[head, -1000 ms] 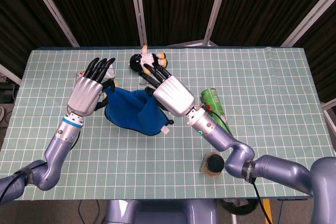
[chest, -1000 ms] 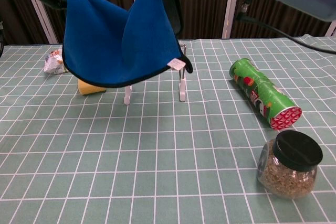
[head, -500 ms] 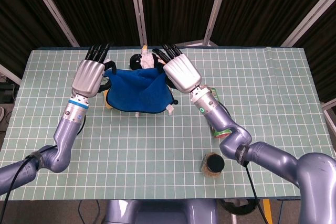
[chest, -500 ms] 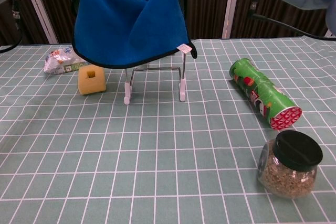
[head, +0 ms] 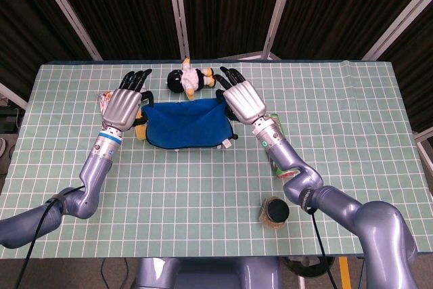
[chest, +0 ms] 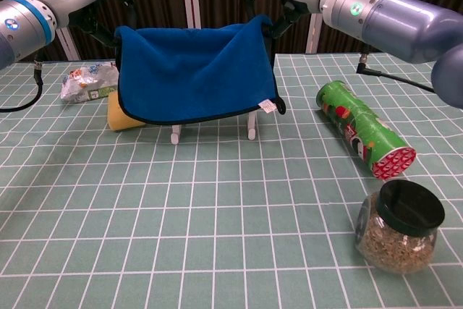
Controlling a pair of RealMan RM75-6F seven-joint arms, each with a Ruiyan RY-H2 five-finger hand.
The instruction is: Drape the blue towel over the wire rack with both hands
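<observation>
Both hands grip the blue towel (chest: 195, 70) at its top corners, the left hand (head: 126, 103) on one end and the right hand (head: 245, 101) on the other, fingers curled over the edge. Stretched between them, the towel hangs across the wire rack (chest: 250, 125), its long axis running side to side across the table (chest: 217, 236), with a white tag at the lower corner on the right hand's side. Only the rack's white-tipped feet show below the hem. A yellow block (chest: 123, 117) is half hidden behind the cloth.
</observation>
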